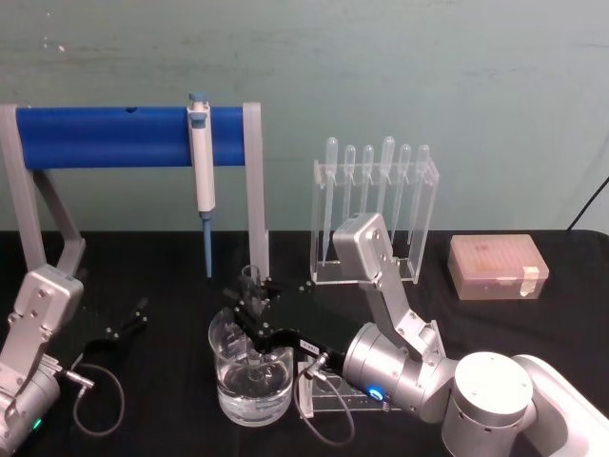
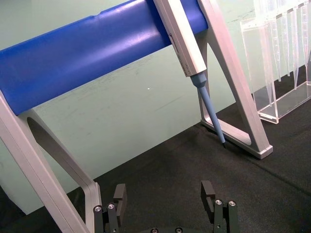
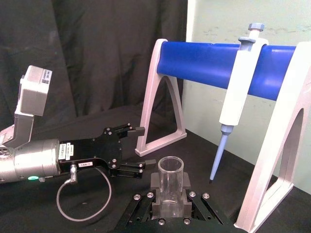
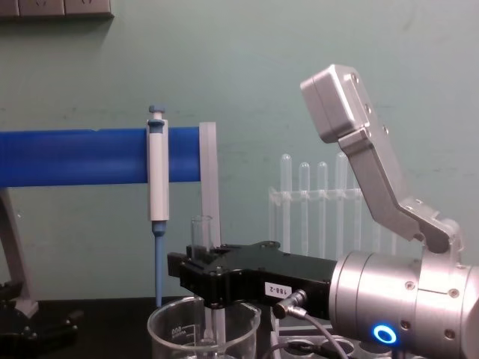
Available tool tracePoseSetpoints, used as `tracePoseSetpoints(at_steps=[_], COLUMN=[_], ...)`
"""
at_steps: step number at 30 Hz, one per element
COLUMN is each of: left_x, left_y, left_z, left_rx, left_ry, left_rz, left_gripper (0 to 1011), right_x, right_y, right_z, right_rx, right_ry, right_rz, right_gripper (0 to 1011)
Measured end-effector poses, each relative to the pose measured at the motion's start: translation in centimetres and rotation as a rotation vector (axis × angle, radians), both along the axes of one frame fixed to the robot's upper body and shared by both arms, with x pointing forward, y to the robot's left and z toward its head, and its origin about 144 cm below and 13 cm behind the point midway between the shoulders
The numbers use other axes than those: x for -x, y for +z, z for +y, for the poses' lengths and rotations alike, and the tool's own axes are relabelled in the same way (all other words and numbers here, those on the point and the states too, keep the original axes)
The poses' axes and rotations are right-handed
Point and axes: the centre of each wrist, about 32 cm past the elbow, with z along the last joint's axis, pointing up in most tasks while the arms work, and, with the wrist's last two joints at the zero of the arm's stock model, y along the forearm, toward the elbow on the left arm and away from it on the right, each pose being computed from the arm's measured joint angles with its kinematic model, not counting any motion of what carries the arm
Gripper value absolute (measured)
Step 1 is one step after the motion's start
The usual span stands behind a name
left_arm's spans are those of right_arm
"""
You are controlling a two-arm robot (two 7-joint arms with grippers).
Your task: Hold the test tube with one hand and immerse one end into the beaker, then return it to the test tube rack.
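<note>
My right gripper [image 1: 249, 307] is shut on the test tube [image 1: 250, 278], a clear glass tube held upright over the beaker [image 1: 231, 386]. In the chest view the black right gripper [image 4: 200, 271] clamps the test tube [image 4: 200, 230] just below its open top. The tube's lower part reaches down inside the beaker [image 4: 171, 327]. The right wrist view shows the test tube [image 3: 170, 180] from above, squeezed between two fingers [image 3: 154, 182]. My left gripper [image 1: 126, 324] rests open and empty near the table's left side, also seen as the left gripper [image 2: 164, 196].
A blue bar on grey legs [image 1: 105, 136] carries a hanging blue-and-white micropipette [image 1: 201, 171] behind the beaker. A clear stand with several pipettes [image 1: 374, 205] is at the back right, with a pink tip box [image 1: 497, 267] beside it. A clear rack [image 1: 335, 402] lies under my right arm.
</note>
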Motion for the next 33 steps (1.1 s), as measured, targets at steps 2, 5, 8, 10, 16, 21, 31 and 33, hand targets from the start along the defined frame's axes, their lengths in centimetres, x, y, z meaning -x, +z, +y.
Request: tracePoseSetpoints(at_steps=[2, 5, 8, 10, 16, 21, 31, 33], left_x=[0.0, 0.0, 0.0, 0.0, 0.0, 0.0, 0.0, 0.0], left_y=[0.0, 0.0, 0.0, 0.0, 0.0, 0.0, 0.0, 0.0], left_z=[0.0, 0.0, 0.0, 0.0, 0.0, 0.0, 0.0, 0.0], left_rx=[0.0, 0.0, 0.0, 0.0, 0.0, 0.0, 0.0, 0.0], left_ry=[0.0, 0.0, 0.0, 0.0, 0.0, 0.0, 0.0, 0.0], left_rz=[0.0, 0.0, 0.0, 0.0, 0.0, 0.0, 0.0, 0.0], left_gripper=[1000, 1000, 1000, 1000, 1000, 1000, 1000, 1000], right_x=[0.0, 0.0, 0.0, 0.0, 0.0, 0.0, 0.0, 0.0], right_y=[0.0, 0.0, 0.0, 0.0, 0.0, 0.0, 0.0, 0.0], right_z=[0.0, 0.0, 0.0, 0.0, 0.0, 0.0, 0.0, 0.0], right_rx=[0.0, 0.0, 0.0, 0.0, 0.0, 0.0, 0.0, 0.0], right_ry=[0.0, 0.0, 0.0, 0.0, 0.0, 0.0, 0.0, 0.0], right_rz=[0.0, 0.0, 0.0, 0.0, 0.0, 0.0, 0.0, 0.0], right_gripper=[224, 224, 224, 224, 224, 224, 224, 224])
